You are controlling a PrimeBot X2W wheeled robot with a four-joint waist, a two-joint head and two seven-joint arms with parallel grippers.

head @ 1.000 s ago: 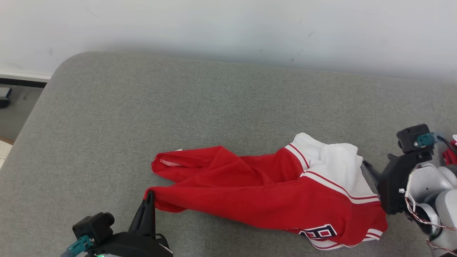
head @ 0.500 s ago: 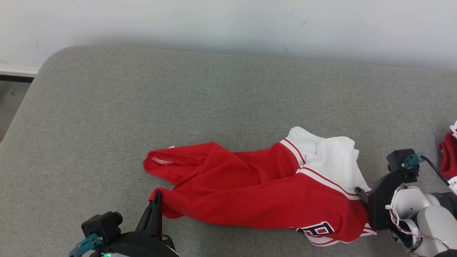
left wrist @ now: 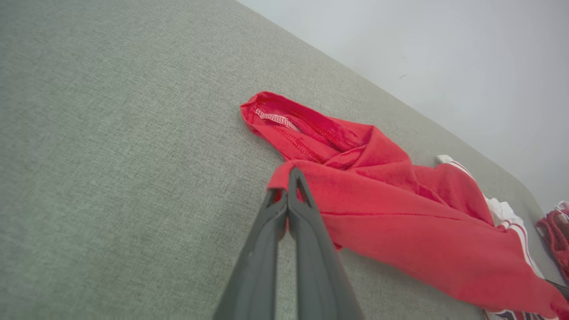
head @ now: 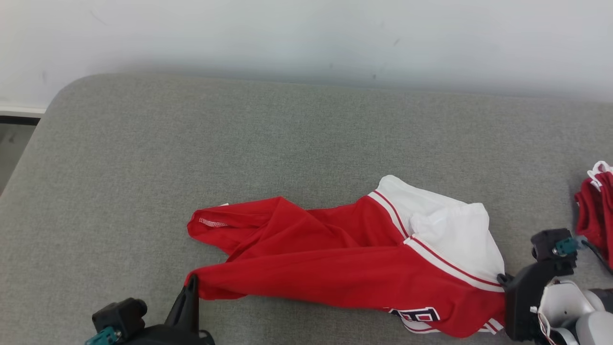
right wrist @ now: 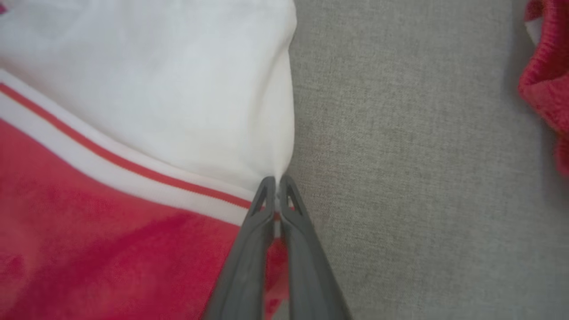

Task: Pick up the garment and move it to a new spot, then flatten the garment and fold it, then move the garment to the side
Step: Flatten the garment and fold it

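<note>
The garment (head: 345, 261) is a red jersey with a white striped sleeve, lying stretched and wrinkled across the grey cushion (head: 239, 143). My left gripper (head: 192, 282) is shut on the garment's near-left red corner (left wrist: 284, 175). In the left wrist view the two fingers (left wrist: 289, 178) meet with cloth pinched at their tips. At the garment's right edge my right gripper (head: 500, 278) is shut on the hem where white meets red (right wrist: 249, 195). The right wrist view shows its fingertips (right wrist: 276, 182) closed together on that edge.
A second red and white garment (head: 596, 211) lies bunched at the cushion's far right; it also appears in the right wrist view (right wrist: 544, 84). A pale wall (head: 306, 38) runs behind the cushion. The cushion's rounded left corner (head: 57, 100) drops to the floor.
My right gripper has moved down along the garment's right edge and closed on the hem. The left gripper has kept its grip, and the garment now lies more taut between the two.
</note>
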